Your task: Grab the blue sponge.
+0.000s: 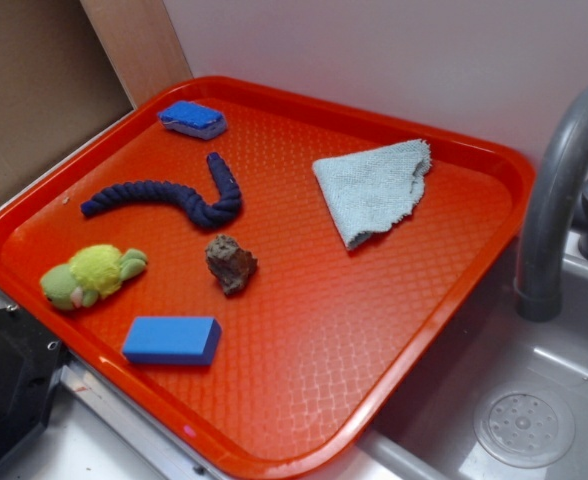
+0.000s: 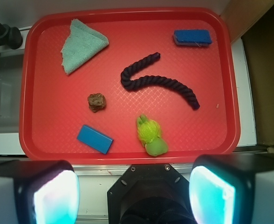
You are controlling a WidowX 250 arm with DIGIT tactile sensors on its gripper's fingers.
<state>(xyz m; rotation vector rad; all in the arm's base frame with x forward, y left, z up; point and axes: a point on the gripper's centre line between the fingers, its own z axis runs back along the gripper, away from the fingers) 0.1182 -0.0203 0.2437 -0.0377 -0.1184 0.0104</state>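
The blue sponge (image 1: 192, 119), blue on top with a purplish-blue bottom layer, lies at the far left corner of the red tray (image 1: 444, 330). In the wrist view it (image 2: 192, 37) sits at the tray's upper right. My gripper (image 2: 134, 198) is open and empty, with its two pads wide apart at the bottom of the wrist view, high above the tray's near edge and far from the sponge. The gripper does not show in the exterior view.
On the tray lie an all-blue rectangular block (image 1: 172, 340), a green plush toy (image 1: 92, 275), a dark blue rope (image 1: 174, 198), a brown lump (image 1: 230, 263) and a light blue cloth (image 1: 374, 188). A sink with a grey faucet (image 1: 559, 190) is on the right.
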